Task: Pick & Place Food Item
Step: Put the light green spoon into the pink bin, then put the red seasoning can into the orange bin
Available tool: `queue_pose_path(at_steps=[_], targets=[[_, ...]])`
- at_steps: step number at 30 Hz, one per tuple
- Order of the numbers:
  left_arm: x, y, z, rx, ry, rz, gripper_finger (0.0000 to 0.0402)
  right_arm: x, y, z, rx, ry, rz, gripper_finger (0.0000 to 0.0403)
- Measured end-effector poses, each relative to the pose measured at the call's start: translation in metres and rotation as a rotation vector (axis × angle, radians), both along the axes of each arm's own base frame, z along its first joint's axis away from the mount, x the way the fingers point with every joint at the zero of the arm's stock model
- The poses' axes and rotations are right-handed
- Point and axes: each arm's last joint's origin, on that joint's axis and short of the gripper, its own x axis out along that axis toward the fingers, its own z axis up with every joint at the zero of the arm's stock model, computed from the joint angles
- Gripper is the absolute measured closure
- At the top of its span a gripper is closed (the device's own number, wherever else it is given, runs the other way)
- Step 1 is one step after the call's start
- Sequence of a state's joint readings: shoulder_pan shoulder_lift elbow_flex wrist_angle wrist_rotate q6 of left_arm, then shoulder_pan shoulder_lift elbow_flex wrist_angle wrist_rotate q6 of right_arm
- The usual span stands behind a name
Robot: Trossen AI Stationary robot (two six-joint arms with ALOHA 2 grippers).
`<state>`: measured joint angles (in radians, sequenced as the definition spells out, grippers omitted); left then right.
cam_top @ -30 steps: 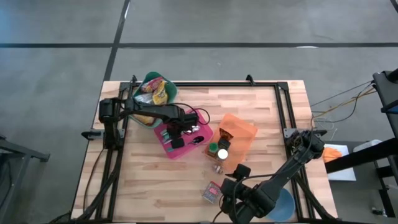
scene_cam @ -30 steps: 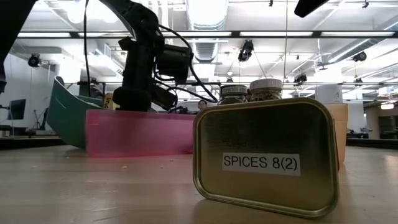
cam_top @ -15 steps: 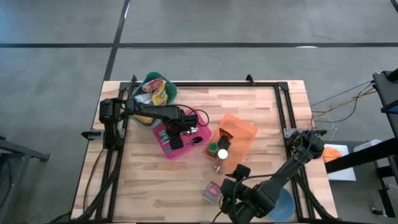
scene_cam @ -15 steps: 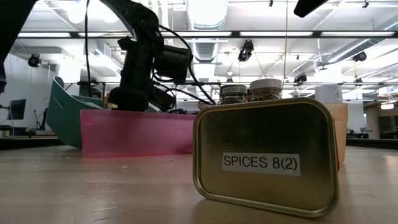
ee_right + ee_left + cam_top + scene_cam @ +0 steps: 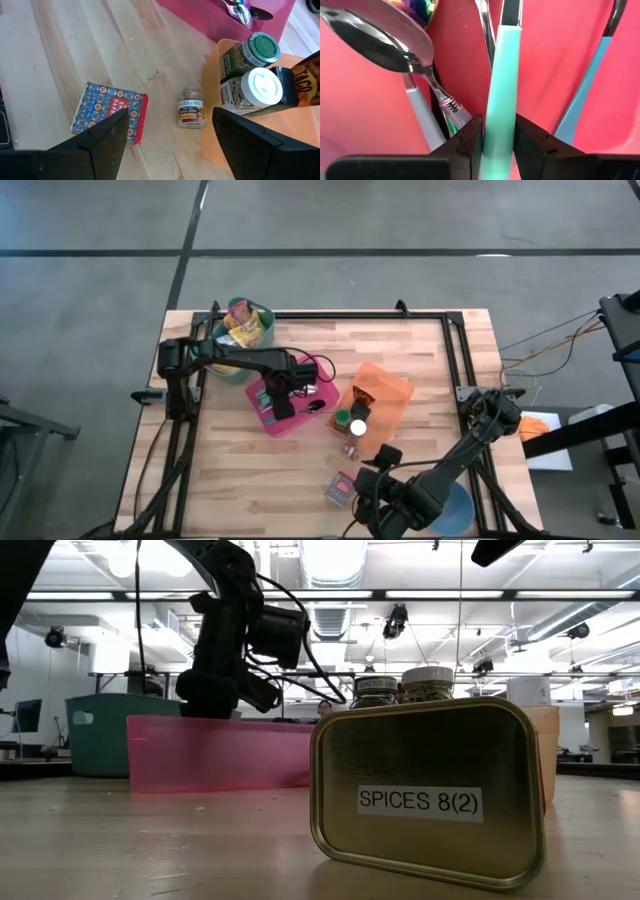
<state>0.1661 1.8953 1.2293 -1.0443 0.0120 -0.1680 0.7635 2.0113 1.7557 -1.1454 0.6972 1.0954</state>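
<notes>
Your light wooden table (image 5: 420, 370) carries a green bin (image 5: 240, 330) at its far left, a pink tray (image 5: 290, 418) beside it, an orange tray (image 5: 392, 395) mid-table, a small spice jar (image 5: 192, 111), a spice tin (image 5: 341, 489), and a blue bowl (image 5: 458, 510).

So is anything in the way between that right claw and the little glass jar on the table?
Nothing visible. The right gripper hangs open above the small glass jar, which sits on bare wood between the patterned tin and the orange bin. The left gripper is off in the pink tray.
</notes>
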Motion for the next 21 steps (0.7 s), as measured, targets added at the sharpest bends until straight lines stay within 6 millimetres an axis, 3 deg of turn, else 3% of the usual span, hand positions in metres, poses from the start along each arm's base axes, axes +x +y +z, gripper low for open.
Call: queue_pose_path(at_steps=[8, 18, 21], targets=[[0.000, -0.001, 0.002, -0.005, -0.008, -0.002, 0.0289, 0.000, 0.000, 0.000, 0.002, 0.000, 0.000, 0.0118], [0.000, -0.004, 0.003, -0.001, -0.002, 0.035, 0.0161, 0.000, 0.000, 0.000, 0.002, -0.001, 0.004, 0.0118], [-0.001, -0.004, 0.012, -0.010, 0.048, 0.093, 0.0139, 0.000, 0.000, 0.000, 0.007, -0.005, -0.004, 0.0118]])
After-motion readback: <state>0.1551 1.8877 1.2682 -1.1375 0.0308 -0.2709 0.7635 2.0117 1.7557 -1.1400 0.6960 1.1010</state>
